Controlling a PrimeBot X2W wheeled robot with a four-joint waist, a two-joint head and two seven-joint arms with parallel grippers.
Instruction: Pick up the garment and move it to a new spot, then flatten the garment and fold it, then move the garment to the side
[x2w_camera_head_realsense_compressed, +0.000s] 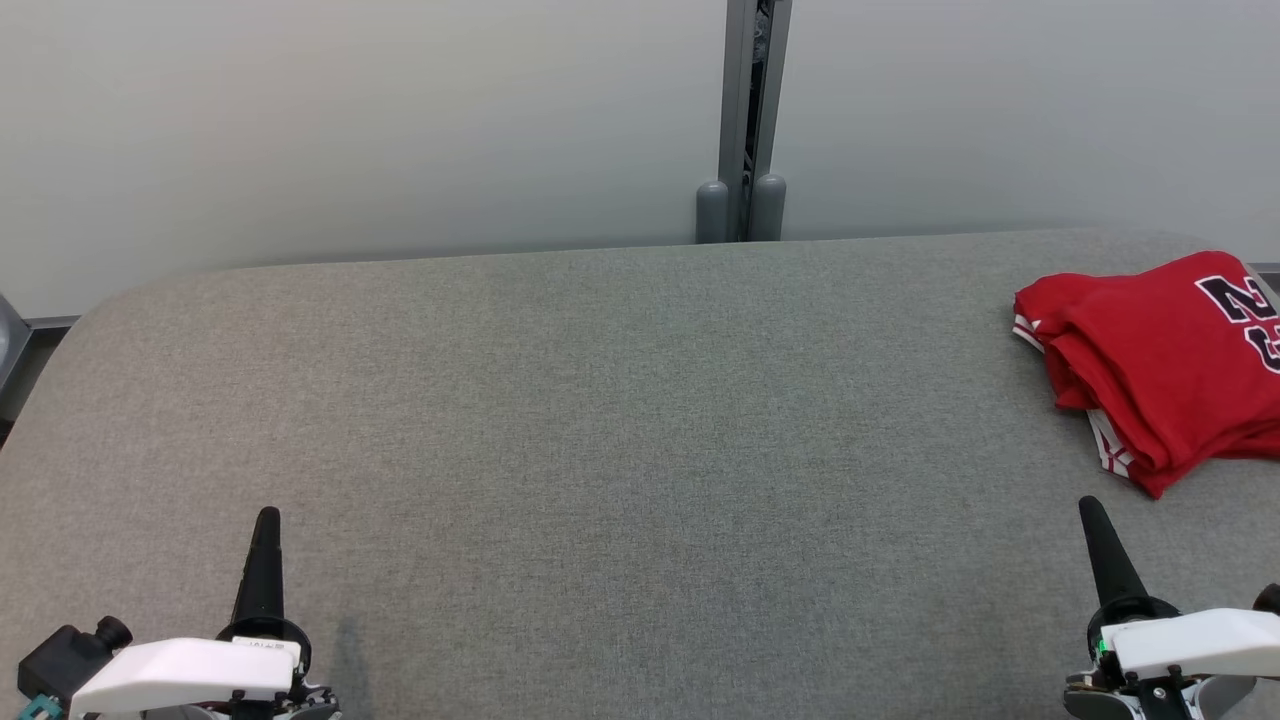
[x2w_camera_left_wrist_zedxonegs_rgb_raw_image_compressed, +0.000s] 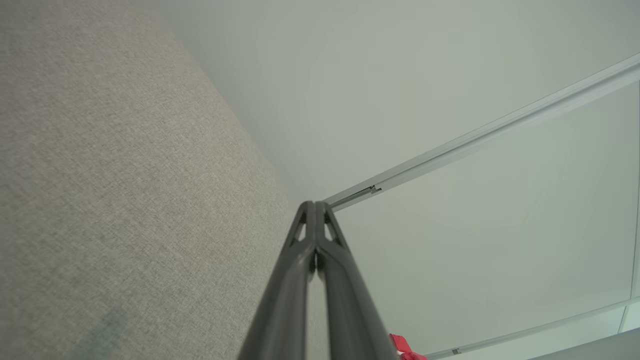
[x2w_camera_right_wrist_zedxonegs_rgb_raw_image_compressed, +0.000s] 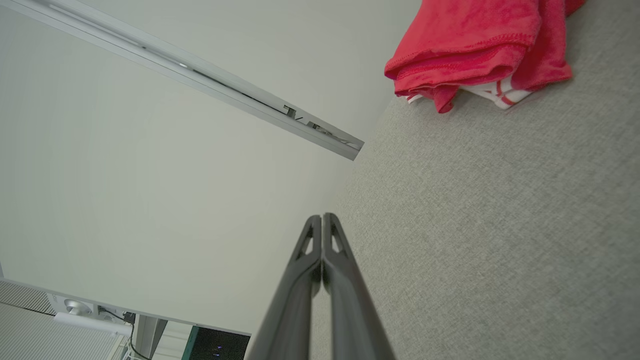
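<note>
The left pincer (x2w_camera_head_realsense_compressed: 268, 516) sits low over the near left of the grey fabric worktop (x2w_camera_head_realsense_compressed: 640, 420), its two long dark fingers pressed together along their length and gripping nothing. The right pincer (x2w_camera_head_realsense_compressed: 1090, 505), well apart from it on the near right, is likewise clamped tight on itself and empty (its wrist view shows the two fingers meeting at the tips, with no cloth between them).

The garment (x2w_camera_head_realsense_compressed: 1160, 360), a red jersey with black numerals edged in white, lies folded in a compact stack on the worktop ahead of the right pincer and a little to its right, near it but clear of it, with bare grey fabric between fingertips and cloth. White trim with red stripes peeks from under the folded edges on the side facing that pincer. From the left pincer the garment is far off to the right, across the width of the worktop.

Beyond both pincers, past the worktop's far edge, stand pale wall panels (x2w_camera_head_realsense_compressed: 350, 130) joined by a grey post (x2w_camera_head_realsense_compressed: 742, 120), which rises roughly midway between the two.
</note>
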